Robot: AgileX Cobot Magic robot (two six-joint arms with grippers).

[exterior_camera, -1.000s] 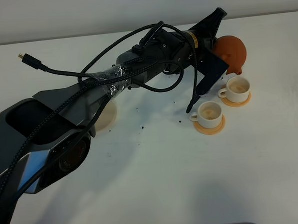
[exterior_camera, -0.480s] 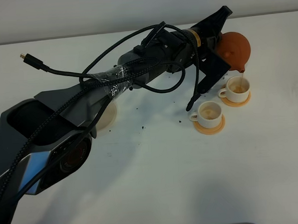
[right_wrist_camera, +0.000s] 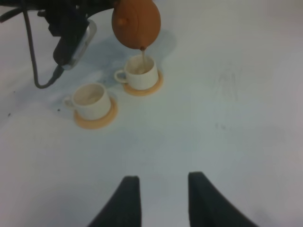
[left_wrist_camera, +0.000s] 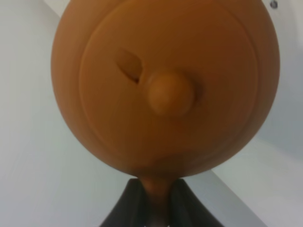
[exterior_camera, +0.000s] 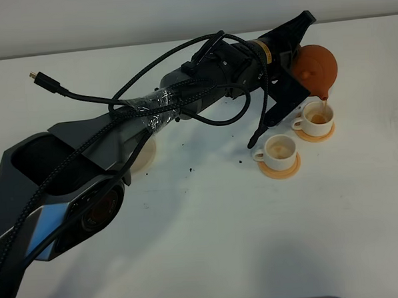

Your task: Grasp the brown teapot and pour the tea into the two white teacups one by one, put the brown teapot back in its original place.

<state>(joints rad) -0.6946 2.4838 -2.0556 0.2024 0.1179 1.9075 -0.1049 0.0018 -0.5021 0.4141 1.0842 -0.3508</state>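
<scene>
The brown teapot [exterior_camera: 317, 68] hangs tilted, spout down, over the farther white teacup [exterior_camera: 315, 118], and a thin stream of tea runs into it. My left gripper [left_wrist_camera: 154, 201] is shut on the teapot's handle; the teapot [left_wrist_camera: 165, 85] fills the left wrist view, lid toward the camera. The nearer teacup [exterior_camera: 279, 151] is still empty. Both cups stand on orange coasters. The cream disc [exterior_camera: 144, 155] is partly hidden behind the left arm. My right gripper [right_wrist_camera: 163, 194] is open and empty, well short of the cups [right_wrist_camera: 139, 73], [right_wrist_camera: 90, 100] and the teapot [right_wrist_camera: 136, 21].
A loose cable plug [exterior_camera: 38, 77] sticks out at the far left. Dark crumbs [exterior_camera: 190, 168] lie on the white table [exterior_camera: 257, 239] left of the cups. The left arm's black cables loop above the table near the nearer cup.
The teapot has moved slightly right and tipped further over the farther cup. A stream of tea now runs from the spout. The cups have not moved.
</scene>
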